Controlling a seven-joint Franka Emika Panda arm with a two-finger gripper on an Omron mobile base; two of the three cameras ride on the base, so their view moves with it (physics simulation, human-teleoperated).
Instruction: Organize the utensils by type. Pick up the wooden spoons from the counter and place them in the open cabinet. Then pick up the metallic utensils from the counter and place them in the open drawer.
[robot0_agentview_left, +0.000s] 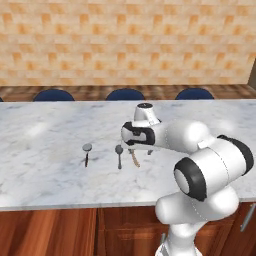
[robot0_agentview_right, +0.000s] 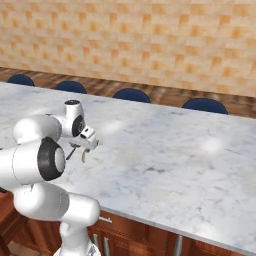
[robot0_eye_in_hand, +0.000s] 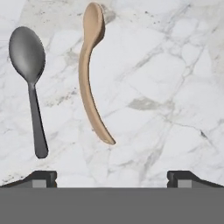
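A tan wooden spoon lies on the marble counter, bowl at the top of the hand view, curved handle running down. Left of it lies a grey metallic utensil with a dark handle. My gripper hovers above, open and holding nothing; its fingertips straddle the spoon's handle end. From the left base view, the gripper hangs over the wooden spoon, with two metallic utensils to its left on the counter. The right base view shows the gripper above the spoon.
Blue stools line the counter's far side before a tiled wall. Reddish-brown cabinet fronts sit below the near edge, with a silver handle at the right. Bare marble stretches wide to the right.
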